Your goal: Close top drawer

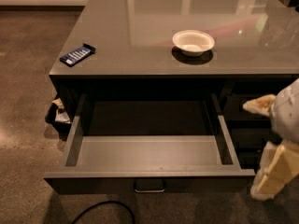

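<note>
Worktop [140, 36]: grey, glossy, with light reflections across it; taken as the reference for every entry below.

Top drawer [149, 153]: pulled far out from under the worktop's front edge. Dark grey front, lighter grey walls and floor, nothing inside.

Handle [149, 186]: small loop, centred on the drawer front, well forward of the worktop's front edge.

Bowl [193, 42]: white, upright, on the worktop right of its middle.

Packet [77, 54]: blue, flat, lying at the worktop's front left corner.

Tool [254, 148]: pale, off the worktop's front right corner and higher than its surface, beside the drawer's right end. Its two pale prongs are spread wide with nothing between them.

Lower fronts [247, 134]: dark, under the worktop's right part, behind the tool.

Bin [57, 113]: dark, with crumpled paper in it, low against the worktop's left side.

Cable [105, 210]: black, curving over the floor in front of the worktop.
</note>
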Robot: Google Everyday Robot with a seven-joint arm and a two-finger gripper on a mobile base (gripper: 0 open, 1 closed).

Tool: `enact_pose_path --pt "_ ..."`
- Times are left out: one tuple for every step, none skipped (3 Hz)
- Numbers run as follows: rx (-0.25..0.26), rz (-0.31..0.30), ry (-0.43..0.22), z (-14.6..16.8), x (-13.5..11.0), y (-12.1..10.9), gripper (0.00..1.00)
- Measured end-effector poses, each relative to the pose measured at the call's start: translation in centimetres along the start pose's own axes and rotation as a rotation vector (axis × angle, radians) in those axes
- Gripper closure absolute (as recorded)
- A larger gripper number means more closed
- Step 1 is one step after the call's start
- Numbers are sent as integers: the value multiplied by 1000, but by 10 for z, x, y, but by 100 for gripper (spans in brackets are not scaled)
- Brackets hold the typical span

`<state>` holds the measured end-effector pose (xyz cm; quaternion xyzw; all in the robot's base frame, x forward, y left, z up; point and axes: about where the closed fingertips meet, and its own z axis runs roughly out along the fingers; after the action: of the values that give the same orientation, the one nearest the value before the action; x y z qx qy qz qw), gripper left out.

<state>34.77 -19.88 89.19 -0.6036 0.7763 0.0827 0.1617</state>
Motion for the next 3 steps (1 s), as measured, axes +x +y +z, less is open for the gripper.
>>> enact_pose_path --pt "-24 38 -9 38 24 24 0" --pt "-73 69 -39 75 46 44 19" --pt "-108 87 -43 105 60 56 42"
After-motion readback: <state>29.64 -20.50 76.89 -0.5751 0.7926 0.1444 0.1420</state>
